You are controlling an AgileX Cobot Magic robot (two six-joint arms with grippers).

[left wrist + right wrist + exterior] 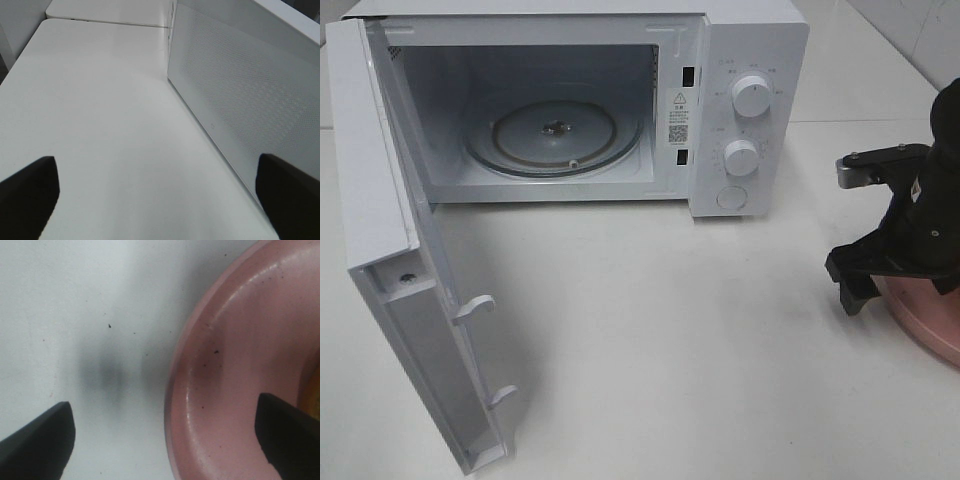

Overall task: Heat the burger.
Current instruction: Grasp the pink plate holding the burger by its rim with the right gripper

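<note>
The burger is hidden behind my right arm in the exterior high view; the right wrist view shows only a yellow-brown sliver (312,395) on the plate, too small to identify. The pink plate (932,322) (235,360) lies at the table's right edge. My right gripper (880,285) (162,440) hangs open over the plate's near rim, one finger above the bare table and the other above the plate's inside. My left gripper (160,195) is open and empty, well above the table, out of the exterior high view.
The white microwave (745,110) stands at the back with its glass turntable (555,135) bare. Its door (410,290) (235,85) is swung fully open toward the front left, and my left gripper sits beside the door's outer face.
</note>
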